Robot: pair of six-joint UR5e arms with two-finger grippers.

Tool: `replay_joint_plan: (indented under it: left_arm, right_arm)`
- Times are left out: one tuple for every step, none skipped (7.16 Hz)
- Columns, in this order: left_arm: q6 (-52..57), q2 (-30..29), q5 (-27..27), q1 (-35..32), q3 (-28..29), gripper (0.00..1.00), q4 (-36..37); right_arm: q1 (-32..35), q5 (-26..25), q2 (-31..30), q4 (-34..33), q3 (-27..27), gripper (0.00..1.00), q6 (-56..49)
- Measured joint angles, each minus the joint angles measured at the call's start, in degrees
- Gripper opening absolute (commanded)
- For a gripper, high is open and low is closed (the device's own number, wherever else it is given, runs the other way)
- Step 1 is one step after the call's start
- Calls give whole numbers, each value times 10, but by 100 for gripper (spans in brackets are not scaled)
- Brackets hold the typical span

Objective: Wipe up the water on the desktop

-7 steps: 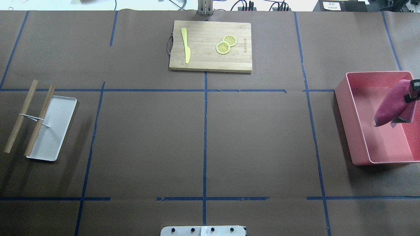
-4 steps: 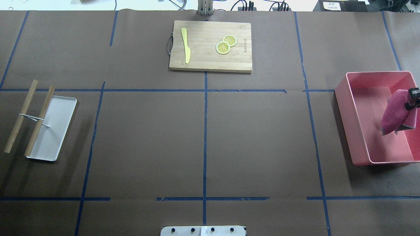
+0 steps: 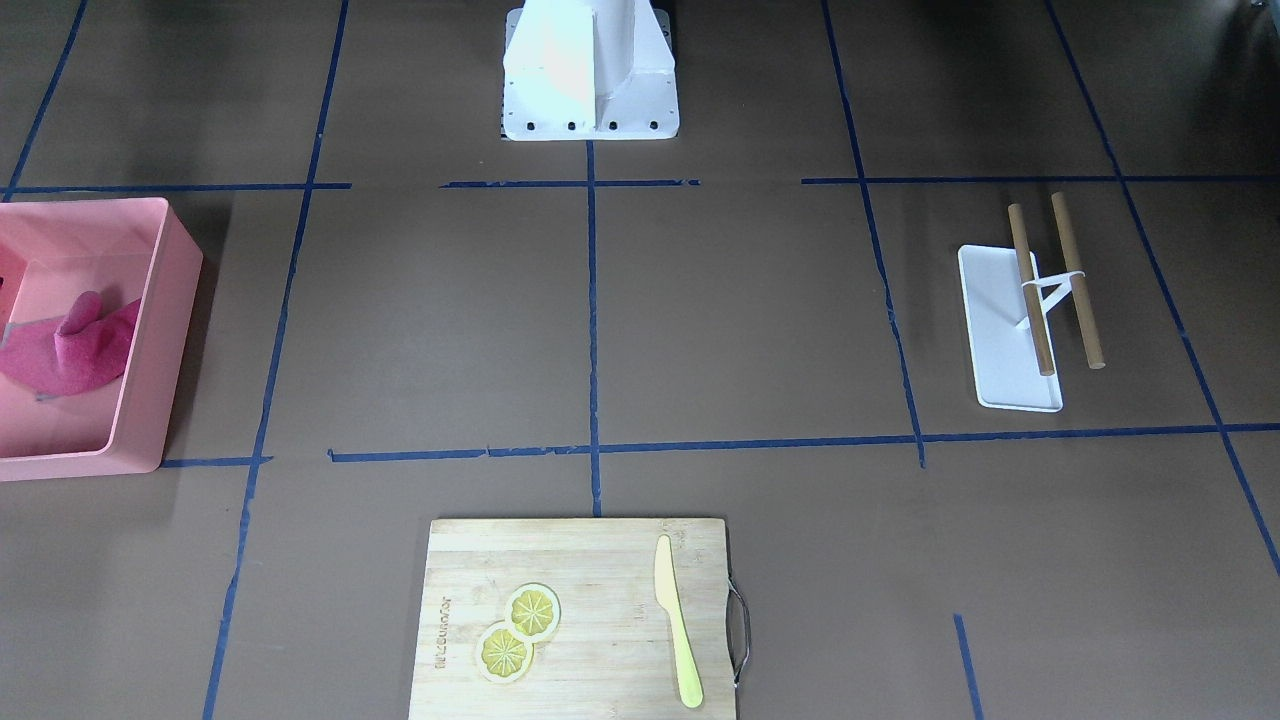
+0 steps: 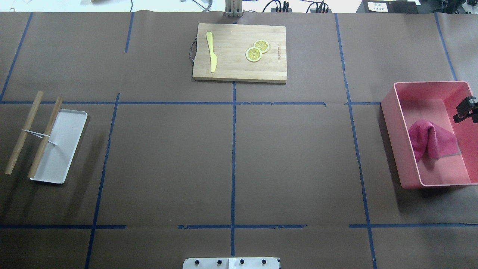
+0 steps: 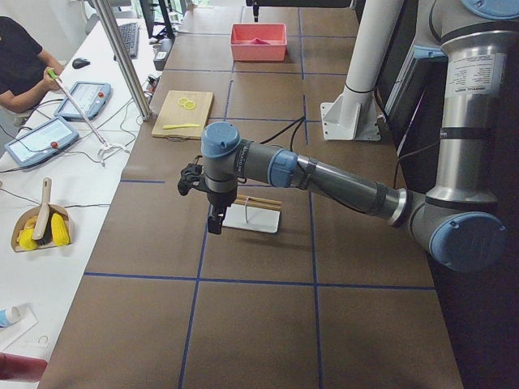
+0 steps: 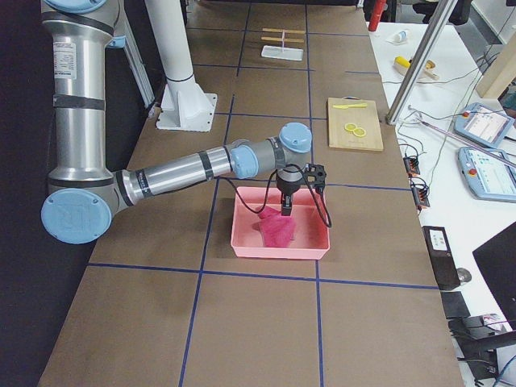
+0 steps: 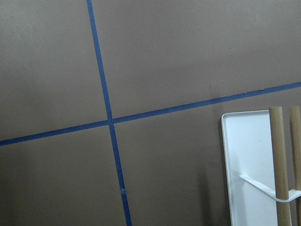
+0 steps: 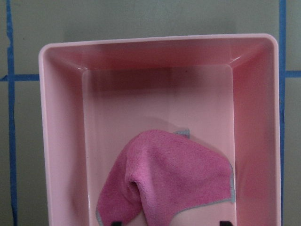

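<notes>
The desktop (image 4: 291,157) is dark brown with blue tape lines; I see no water on it. A magenta cloth (image 4: 433,142) lies crumpled inside the pink bin (image 4: 396,142) at the right edge. It also shows in the right wrist view (image 8: 174,179), with the bin's rim (image 8: 61,141) around it. My right gripper (image 4: 466,110) hovers over the bin, open and empty, its fingertips (image 8: 225,222) spread wide above the cloth. My left gripper (image 5: 212,219) hangs above the desktop beside the white tray and shows only in the exterior left view, so I cannot tell its state.
A bamboo cutting board (image 4: 239,52) with a yellow knife (image 4: 211,51) and two lemon slices (image 4: 257,50) lies at the far middle. A white tray (image 4: 63,149) with two wooden sticks (image 4: 22,132) lies at the left. The robot base (image 4: 231,263) is at the near edge.
The cloth hung from my right gripper above the bin; now it lies loose on the bin floor and the gripper has opened and let it go.
</notes>
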Motion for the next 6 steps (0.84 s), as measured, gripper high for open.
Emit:
replay_joint_plan:
  left_arm:
    - [1,0,1,0,3,100,0]
    - [2,-1,1,0,11,100,0]
    - [17,-1,1,-4,24,100,0]
    - [42,-2,0,-11,39,100,3]
    - [62,-3,-1,-24,62,100,11]
    - [76,-7,-12,-39,96,100,15]
  right_arm:
    - [19,4,0,-3,-4,100,-27]
    - [38,5,0,-13,-7,100,-53]
    - [59,5,0,-34,-11,100,-93]
    - [81,5,0,-59,-15,100,-136]
    - [100,5,1,-82,-18,100,-174]
    - [110,5,1,-94,-24,100,-197]
